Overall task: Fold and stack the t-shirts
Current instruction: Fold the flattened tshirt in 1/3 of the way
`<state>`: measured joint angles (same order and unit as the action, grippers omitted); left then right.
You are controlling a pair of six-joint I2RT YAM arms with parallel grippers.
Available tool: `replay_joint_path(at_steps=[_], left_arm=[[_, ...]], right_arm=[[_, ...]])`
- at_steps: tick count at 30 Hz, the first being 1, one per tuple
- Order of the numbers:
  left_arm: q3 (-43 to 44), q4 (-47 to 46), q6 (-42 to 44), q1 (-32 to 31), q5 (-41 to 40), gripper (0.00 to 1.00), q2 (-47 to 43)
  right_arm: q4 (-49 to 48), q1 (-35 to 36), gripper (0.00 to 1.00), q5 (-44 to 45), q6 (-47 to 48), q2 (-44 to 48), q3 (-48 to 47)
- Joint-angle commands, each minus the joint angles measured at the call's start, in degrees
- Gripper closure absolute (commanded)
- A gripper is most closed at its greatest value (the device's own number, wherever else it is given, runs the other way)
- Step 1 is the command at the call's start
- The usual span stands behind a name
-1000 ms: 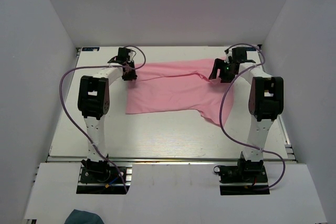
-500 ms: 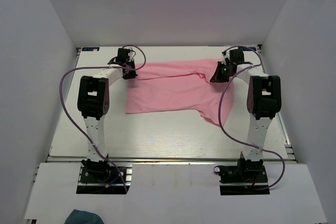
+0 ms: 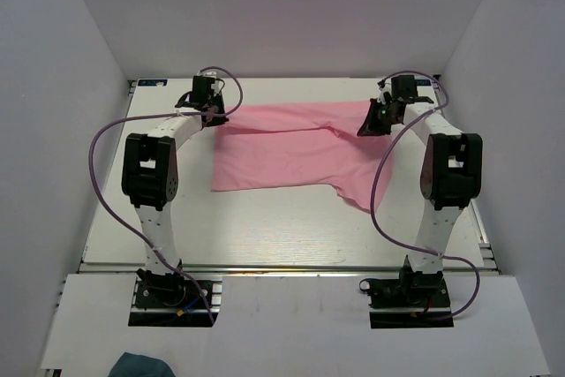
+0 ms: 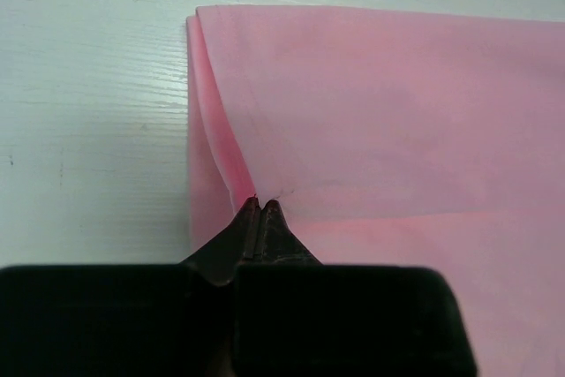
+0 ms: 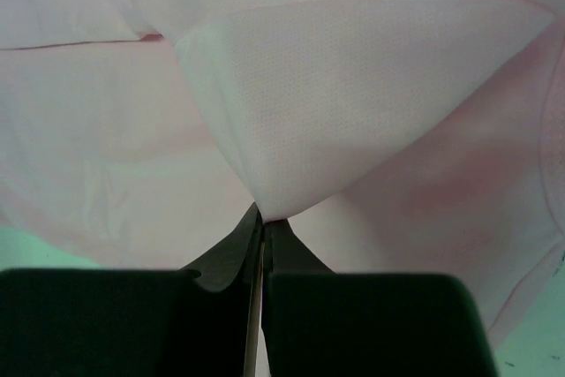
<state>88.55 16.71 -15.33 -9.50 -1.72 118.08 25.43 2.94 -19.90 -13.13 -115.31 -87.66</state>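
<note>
Pinching the cloth at about 11 o'clock on the desk [image 3: 265,218], the left gripper [image 3: 217,116] has its jaws closed tight on the left corner of the shirt [image 3: 291,152]. In the left wrist view the gripper [image 4: 259,205] meets the shirt [image 4: 397,130] just inside its edge. Two layers show there, the lower one peeking out along the left side. A stitched hem line runs up from the pinch, and small wrinkles spread out around it. The pale desk [image 4: 88,86] lies bare to the left of the cloth.

The shirt is plain light pink, thin and soft, with no print. It lies spread across the far half of the desk, from about 11 o'clock to 1 o'clock. Its far edge runs nearly straight between the two grippers. A shallow crease crosses it from the left corner toward the middle. The near edge is fairly even on the left, and a pointed flap reaches out toward 5 o'clock on the right.

At about 1 o'clock the right gripper [image 3: 364,129] is also closed on the shirt. In the right wrist view the gripper [image 5: 262,216] nips a fold of the shirt [image 5: 353,86] that rises from the fingertips as a smooth pale cone, its fine knit visible.
</note>
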Motion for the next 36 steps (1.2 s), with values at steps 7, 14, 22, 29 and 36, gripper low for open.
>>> replay_joint_path(at_steps=[7, 14, 22, 29, 36], left_arm=[[1.3, 1.8, 0.0, 0.8, -2.8, 1.00, -3.2], [1.8, 1.8, 0.0, 0.8, -2.8, 1.00, -3.2], [0.6, 2.9, 0.0, 0.8, -1.7, 1.00, -0.9], [-0.7, 4.2, -1.2, 0.8, -2.4, 1.00, -0.4], [0.0, 6.6, -1.2, 0.8, -1.9, 0.65, -1.0]], right_arm=[[8.2, -2.3, 1.00, -14.3, -1.0, 2.1, -9.6], [9.6, -4.7, 1.00, -17.6, -1.9, 0.9, -11.8], [8.9, -6.9, 0.99, -3.8, -3.8, -1.4, -2.0], [9.2, -6.1, 0.35, 4.3, 1.6, -1.2, -5.0], [3.4, -5.8, 0.30, 1.5, 3.2, 6.6, -3.0]])
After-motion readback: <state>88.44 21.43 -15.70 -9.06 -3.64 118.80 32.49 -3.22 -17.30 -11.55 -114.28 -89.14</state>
